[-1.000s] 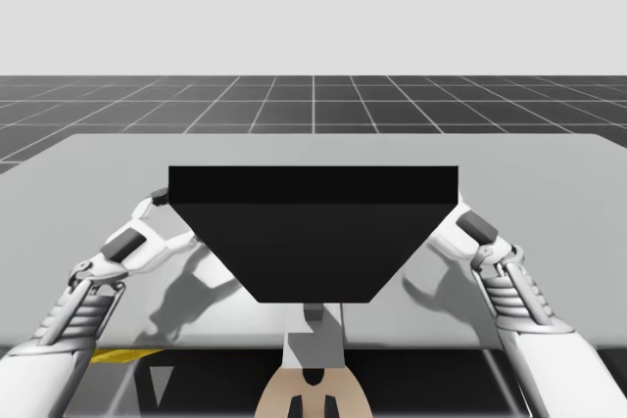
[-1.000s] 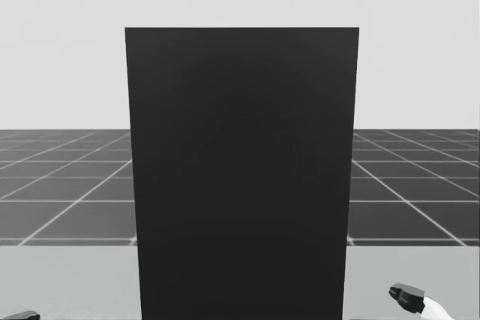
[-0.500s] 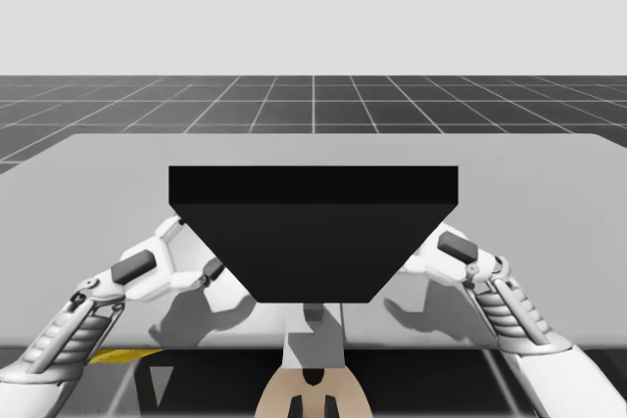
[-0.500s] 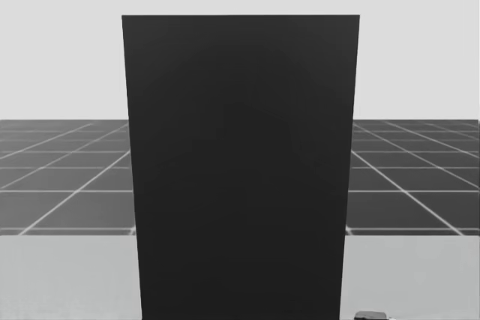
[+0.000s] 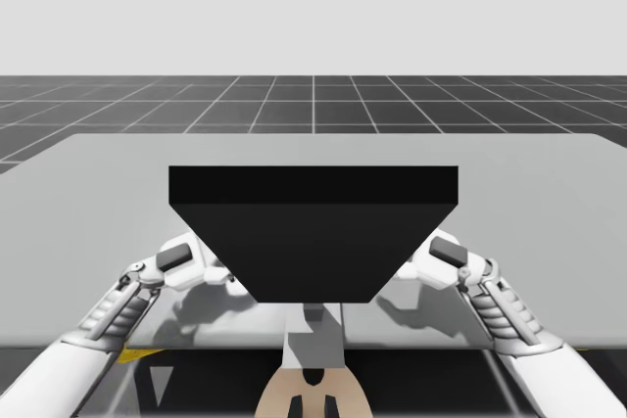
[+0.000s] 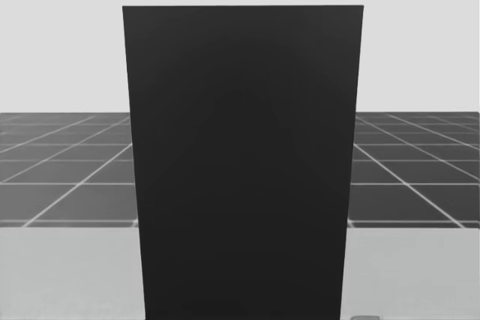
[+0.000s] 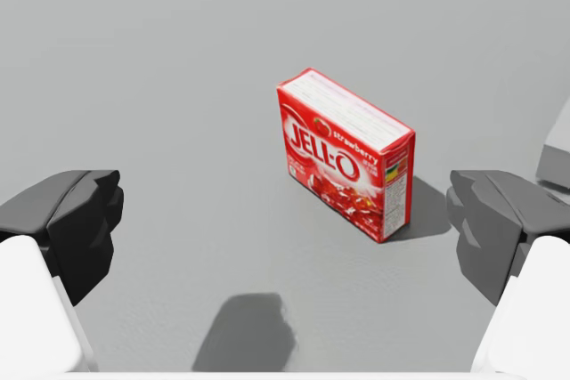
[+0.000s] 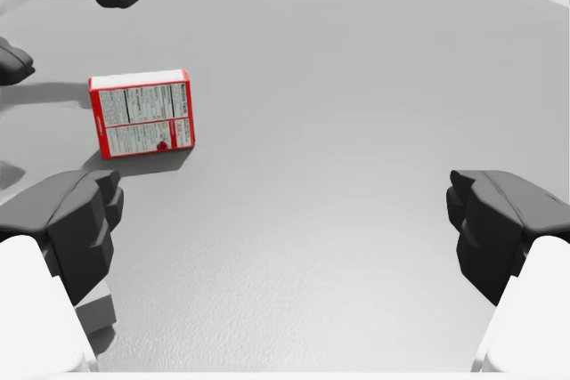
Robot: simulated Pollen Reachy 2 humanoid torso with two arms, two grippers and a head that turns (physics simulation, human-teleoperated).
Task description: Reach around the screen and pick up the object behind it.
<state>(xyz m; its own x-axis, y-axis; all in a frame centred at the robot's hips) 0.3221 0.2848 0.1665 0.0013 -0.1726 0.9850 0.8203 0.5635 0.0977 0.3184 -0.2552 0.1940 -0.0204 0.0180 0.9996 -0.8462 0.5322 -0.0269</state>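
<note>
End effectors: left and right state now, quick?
Left end effector: open, red box ahead of it, untouched.
Right end effector: open, holding nothing.

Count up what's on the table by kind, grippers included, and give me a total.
Black screen: 1
Red box: 1
Grippers: 2, the left gripper and the right gripper, both open
Total: 4

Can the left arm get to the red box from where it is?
Probably yes. In the left wrist view the red box stands just ahead of the open left gripper, with bare table between them and nothing in the way.
</note>
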